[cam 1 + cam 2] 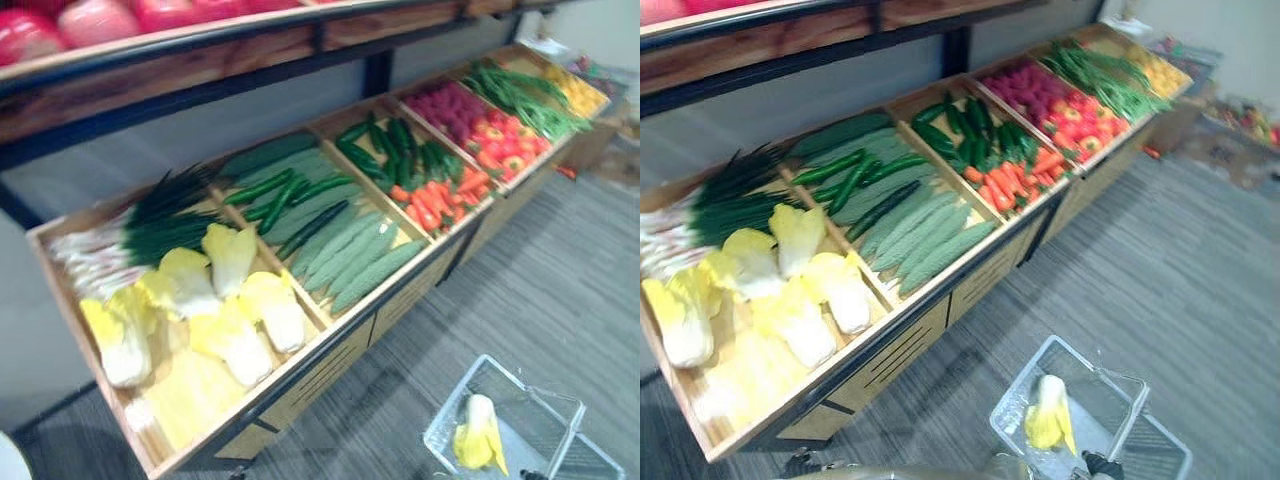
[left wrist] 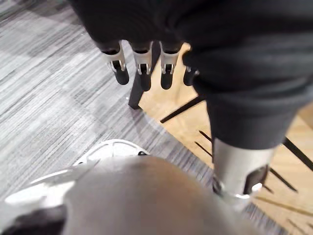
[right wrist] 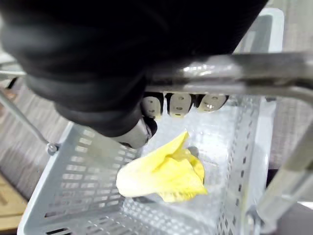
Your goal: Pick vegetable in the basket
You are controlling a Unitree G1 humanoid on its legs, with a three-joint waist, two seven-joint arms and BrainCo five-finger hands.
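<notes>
A light grey plastic basket [image 1: 530, 380] hangs low at the right, over the grey floor. A yellow-white cabbage [image 1: 477, 432] lies inside it, loose on the bottom [image 3: 164, 174]. My right hand [image 3: 178, 104] is shut round the basket's metal handle [image 3: 239, 73], which crosses above the cabbage. My left hand [image 2: 142, 63] hangs down beside the wooden front of the stand [image 2: 171, 117], fingers straight and holding nothing. More cabbages [image 1: 215, 310] lie in the nearest bin of the stand.
The long wooden stand [image 1: 330, 365] slants from lower left to upper right. Its bins hold scallions [image 1: 150, 225], cucumbers [image 1: 350, 250], carrots [image 1: 435, 200], red peppers [image 1: 500, 145] and green beans [image 1: 520, 95]. An upper shelf [image 1: 200, 50] overhangs the back. Grey carpet [image 1: 560, 280] spreads to the right.
</notes>
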